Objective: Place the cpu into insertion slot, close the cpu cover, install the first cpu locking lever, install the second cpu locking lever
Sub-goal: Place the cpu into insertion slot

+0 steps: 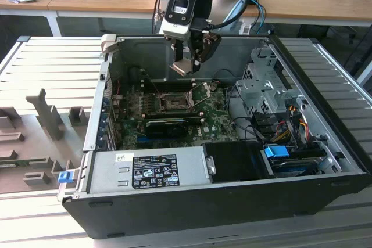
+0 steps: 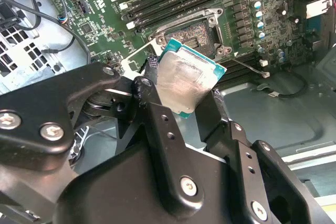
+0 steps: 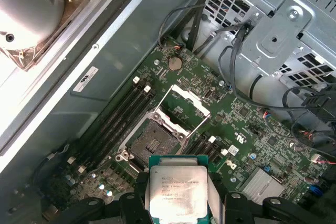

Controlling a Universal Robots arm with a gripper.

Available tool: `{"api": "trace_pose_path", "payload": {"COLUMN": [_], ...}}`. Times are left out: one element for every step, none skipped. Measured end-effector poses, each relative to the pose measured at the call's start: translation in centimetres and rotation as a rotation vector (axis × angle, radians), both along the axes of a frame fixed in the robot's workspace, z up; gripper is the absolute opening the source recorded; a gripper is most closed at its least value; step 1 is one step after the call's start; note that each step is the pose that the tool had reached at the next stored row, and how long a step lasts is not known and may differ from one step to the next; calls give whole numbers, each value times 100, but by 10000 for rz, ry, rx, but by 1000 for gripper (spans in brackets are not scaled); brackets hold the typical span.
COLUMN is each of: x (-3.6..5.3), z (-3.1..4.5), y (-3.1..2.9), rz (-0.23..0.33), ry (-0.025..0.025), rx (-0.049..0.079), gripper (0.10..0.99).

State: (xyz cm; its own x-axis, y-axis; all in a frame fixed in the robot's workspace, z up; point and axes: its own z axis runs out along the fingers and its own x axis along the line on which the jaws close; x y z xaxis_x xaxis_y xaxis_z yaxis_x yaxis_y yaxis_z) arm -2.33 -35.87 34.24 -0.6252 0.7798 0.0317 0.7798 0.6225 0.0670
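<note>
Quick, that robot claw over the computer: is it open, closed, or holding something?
Gripper: shut on the cpu, held in the air above the motherboard; the insertion slot is bare.

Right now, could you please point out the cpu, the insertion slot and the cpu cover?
cpu (image 3: 179, 195), first wrist view, middle of metal face.
insertion slot (image 3: 152, 142), first wrist view, dark socket centre.
cpu cover (image 3: 188, 98), first wrist view, silver frame bar.

bright even light, patchy glare

cpu (image 3: 178, 195) aloft, slot (image 3: 152, 142) open, cover (image 3: 189, 99) raised
</note>
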Motion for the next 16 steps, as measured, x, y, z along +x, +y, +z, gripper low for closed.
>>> {"api": "trace_pose_path", "payload": {"x": [0, 0, 0, 0, 0, 0, 0, 0, 0, 0, 0, 0, 0, 0, 0, 0], "z": [-3, -6, -9, -11, -13, -15, -17, -19, -22, -24, -26, -29, -34, -37, -39, -41], "y": [0, 0, 0, 0, 0, 0, 0, 0, 0, 0, 0, 0, 0, 0, 0, 0], "rz": [-17, -32, -49, -60, -68, -81, -89, -98, -112, -120, -130, -142, -162, -173, -181, -191], "ry": [6, 13, 19, 23, 26, 30, 34, 38, 46, 50, 56, 64, 76, 84, 89, 96], "rx": [0, 0, 0, -1, -1, 0, 0, 0, 0, 0, 0, -1, -1, 0, 0, -1], "gripper": [529, 529, 529, 529, 529, 529, 529, 529, 529, 529, 529, 529, 529, 529, 529, 529]}}
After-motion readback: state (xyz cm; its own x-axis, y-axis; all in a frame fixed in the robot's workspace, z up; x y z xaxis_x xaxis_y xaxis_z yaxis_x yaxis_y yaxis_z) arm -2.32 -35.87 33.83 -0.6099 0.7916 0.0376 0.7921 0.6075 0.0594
